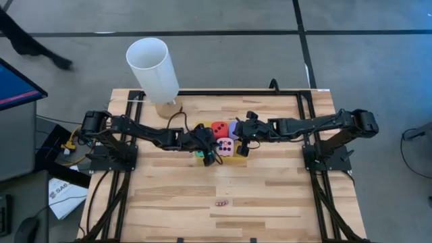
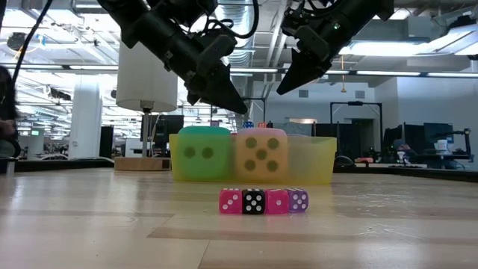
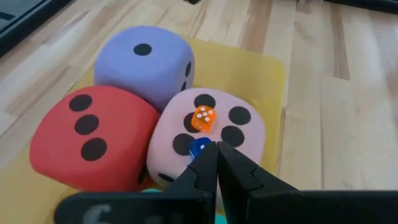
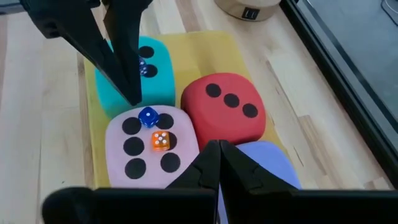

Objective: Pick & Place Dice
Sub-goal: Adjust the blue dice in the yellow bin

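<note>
Four soft dice sit packed in a yellow tray [image 1: 240, 160] at mid-table: red [image 1: 219, 128], purple [image 1: 234, 128], pink [image 1: 225, 145] and cyan [image 1: 200, 154]. A tiny orange die [image 3: 204, 118] and a tiny blue die [image 3: 199, 147] lie on the pink die's six-pip top [image 4: 149, 146]. My left gripper [image 3: 216, 149] is shut, slanting down, its tips just above the seam between the cyan and pink dice [image 4: 134, 99]. My right gripper [image 4: 219, 146] is shut and hangs above the tray's right side, over the purple die [image 4: 264, 162].
A row of tiny dice [image 2: 261, 202] lies on the wood near the front edge [image 1: 221, 202]. A white cylinder on a wooden base [image 1: 154, 67] stands at the far left of the table. Black frame rails run along both sides.
</note>
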You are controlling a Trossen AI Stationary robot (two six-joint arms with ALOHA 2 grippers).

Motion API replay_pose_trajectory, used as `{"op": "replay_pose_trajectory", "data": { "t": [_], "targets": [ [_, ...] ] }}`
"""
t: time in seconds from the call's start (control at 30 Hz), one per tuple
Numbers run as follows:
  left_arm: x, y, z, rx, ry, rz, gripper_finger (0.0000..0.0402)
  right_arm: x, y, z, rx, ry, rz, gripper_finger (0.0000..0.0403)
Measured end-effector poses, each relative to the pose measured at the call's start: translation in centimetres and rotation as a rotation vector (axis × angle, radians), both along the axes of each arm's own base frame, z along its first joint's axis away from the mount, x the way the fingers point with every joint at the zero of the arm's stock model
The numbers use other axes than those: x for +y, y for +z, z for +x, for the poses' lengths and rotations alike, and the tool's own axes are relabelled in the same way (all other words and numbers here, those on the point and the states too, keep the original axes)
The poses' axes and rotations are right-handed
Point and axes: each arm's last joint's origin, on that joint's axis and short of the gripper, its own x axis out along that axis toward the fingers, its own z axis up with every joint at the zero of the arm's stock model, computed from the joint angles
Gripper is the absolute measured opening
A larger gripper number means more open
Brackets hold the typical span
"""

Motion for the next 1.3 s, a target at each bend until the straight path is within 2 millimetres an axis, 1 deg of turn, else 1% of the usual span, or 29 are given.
{"op": "replay_pose_trajectory", "data": {
  "t": [0.47,0.73,0.87,1.03,1.3],
  "targets": [
    [0.1,-0.3,0.0,0.015,0.005,0.001,0.0000,0.0,0.0,0.0,-0.005,0.001,0.002,0.0000],
    [0.1,-1.0,0.2,0.040,0.013,0.007,0.0000,0.3,0.0,0.0,-0.008,0.004,0.040,0.0000],
    [0.2,-0.9,0.2,0.036,0.019,0.013,0.0000,0.8,-1.2,0.6,0.028,0.015,0.051,0.0000],
    [0.4,-1.0,0.1,0.043,0.041,0.030,0.0000,0.7,-2.4,1.1,0.065,0.014,0.050,0.0000],
    [0.4,-1.0,0.1,0.041,0.041,0.029,0.0000,0.0,-2.2,1.1,0.055,-0.004,0.048,0.0000]
  ]
}}
